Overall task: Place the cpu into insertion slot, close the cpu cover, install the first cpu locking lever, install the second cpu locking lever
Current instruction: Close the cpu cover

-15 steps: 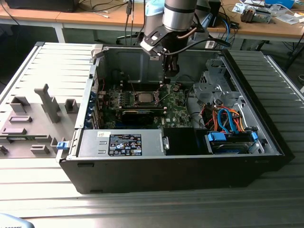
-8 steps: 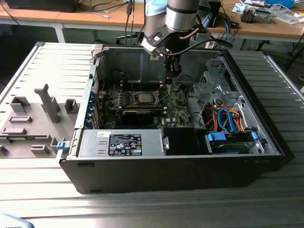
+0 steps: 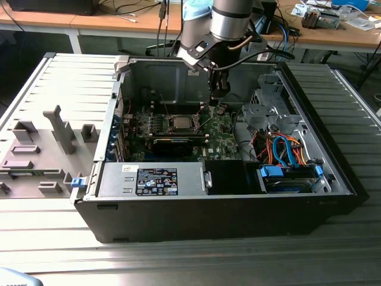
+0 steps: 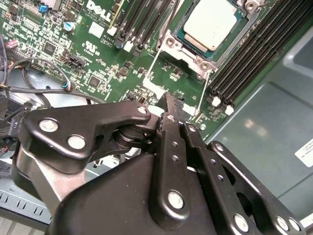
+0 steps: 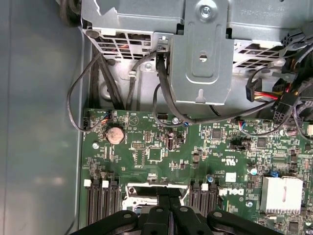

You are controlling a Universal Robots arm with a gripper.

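The cpu [image 4: 211,22] lies grey-beige and flat in the insertion slot [image 3: 180,123] on the green board. The silvery cpu cover [image 4: 188,55] is open, raised away from it. Its two thin side arms [image 4: 152,66] [image 4: 202,95] run out from the socket's corners toward my gripper [image 4: 170,104]. The gripper is shut, nothing showing between its fingers, and its tip hovers just off the socket's edge at the end bar of the raised cover. In the exterior view the gripper [image 3: 213,106] hangs inside the case, to the right of the socket. The first wrist view has the gripper [image 5: 169,196] over the slot's rim [image 5: 131,193].
Black memory slots [image 4: 249,54] flank the socket on both sides. A metal drive cage [image 5: 203,58] with cables rises at the board's far end. The power supply [image 3: 158,180] and blue-clipped drives [image 3: 289,176] fill the case front. A grey parts fixture [image 3: 41,149] stands at the exterior view's left.
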